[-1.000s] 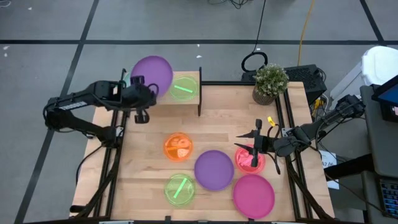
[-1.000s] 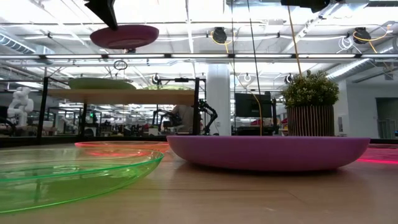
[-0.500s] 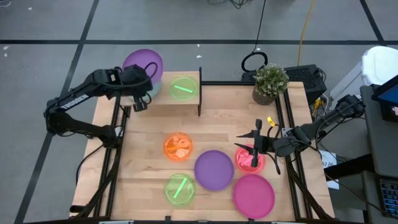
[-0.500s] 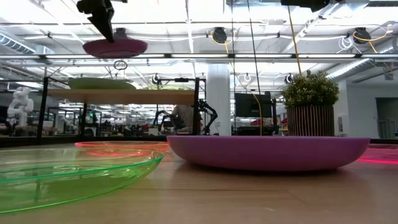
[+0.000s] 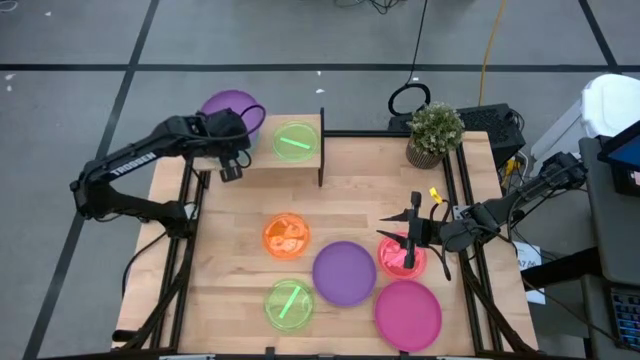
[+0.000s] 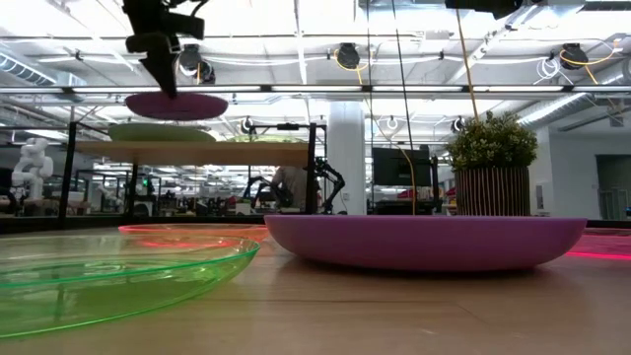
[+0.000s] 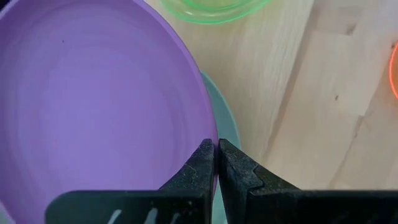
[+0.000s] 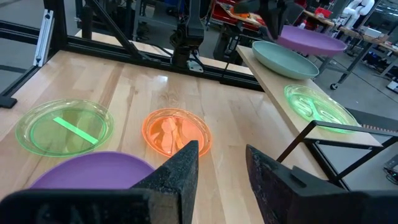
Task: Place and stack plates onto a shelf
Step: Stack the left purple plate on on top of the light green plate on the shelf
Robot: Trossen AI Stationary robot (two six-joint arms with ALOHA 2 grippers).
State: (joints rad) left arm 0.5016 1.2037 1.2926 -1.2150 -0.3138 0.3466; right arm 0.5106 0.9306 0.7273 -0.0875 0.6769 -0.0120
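My left gripper is shut on a large purple plate above the left half of the shelf, a light-wood board on black legs. In the low view this plate hovers just over the pale teal plate that lies on the shelf. A translucent green plate lies on the shelf's right half. My right gripper is open and waits above the red-pink plate by the table's right edge. My left gripper pinches the purple plate's rim between its two fingers, one on the inner face and one on the outer. The fingers come down from above at the plate's near side. The plate is lifted clear, roughly level, above the teal plate.
On the tabletop lie an orange plate, a second purple plate, a green plate and a magenta plate. A potted plant stands at the far right corner. Black frame rails run along both table sides.
My left gripper has moved toward the table's far-left corner and down, still shut on the purple plate. The plate has sunk from well above the shelf to just over the teal plate. My right arm has kept still.
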